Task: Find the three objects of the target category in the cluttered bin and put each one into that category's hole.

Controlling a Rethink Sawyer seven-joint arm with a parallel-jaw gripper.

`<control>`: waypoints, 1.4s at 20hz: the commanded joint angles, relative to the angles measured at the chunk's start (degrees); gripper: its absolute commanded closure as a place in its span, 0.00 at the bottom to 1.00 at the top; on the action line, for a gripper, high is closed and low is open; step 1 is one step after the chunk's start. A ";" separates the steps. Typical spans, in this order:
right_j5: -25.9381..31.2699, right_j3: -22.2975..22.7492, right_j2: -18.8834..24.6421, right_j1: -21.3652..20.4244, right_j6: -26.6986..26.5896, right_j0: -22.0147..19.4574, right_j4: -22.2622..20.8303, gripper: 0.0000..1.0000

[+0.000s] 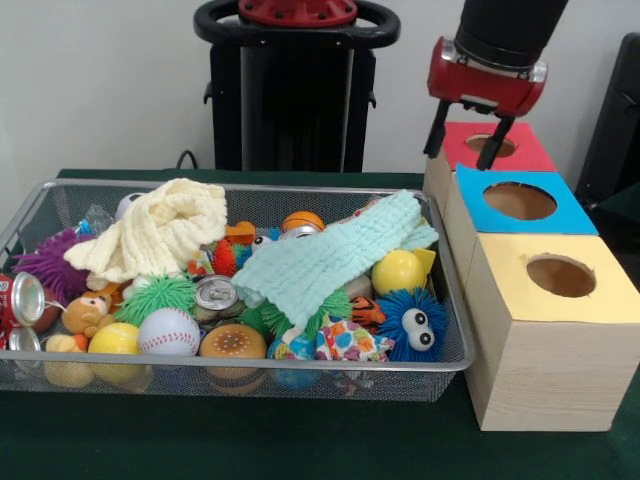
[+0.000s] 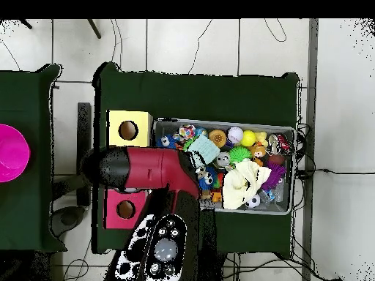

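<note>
**End effector empty above the boxes' bin-side edge**

In the front view the end effector (image 1: 467, 140) hung at about one o'clock from the cluttered bin (image 1: 452, 330), near the boxes' left edge. Its two dark fingers (image 1: 436, 132) stood apart with nothing between them, so it was spread and carrying no object. In the overhead view the red arm (image 2: 150, 167) covered the middle box, with the red box's opening visible beside it.

The bin sat on the green tabletop (image 1: 300, 440), packed with toys: a baseball (image 1: 168, 331), a yellow ball (image 1: 398, 271), a blue fuzzy creature with eyes (image 1: 412, 324), crushed cans, and two cloths, cream (image 1: 155, 237) and mint (image 1: 325, 262), draped over the pile.

By my reading, this was the drop-off point of one cycle, or just past it. The next move would call for swinging toward eight o'clock over the bin and choosing another target piece, possibly hidden under a cloth.
</note>
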 commanded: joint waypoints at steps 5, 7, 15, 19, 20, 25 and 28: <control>-8.07 0.23 2.62 1.72 -1.73 -6.18 -9.40 0.00; -8.49 0.23 2.49 1.71 -2.63 -7.30 -11.18 0.00; -9.66 2.64 4.46 -0.34 -8.13 -14.76 -16.95 0.00; -10.38 4.06 6.20 -1.31 -10.74 -19.27 -19.54 0.00; -10.67 4.53 6.43 -1.68 -11.56 -20.74 -20.46 0.00; -11.72 6.27 8.00 -2.49 -12.79 -25.79 -24.26 0.00; -12.44 7.06 8.94 -2.89 -12.97 -28.40 -26.34 0.00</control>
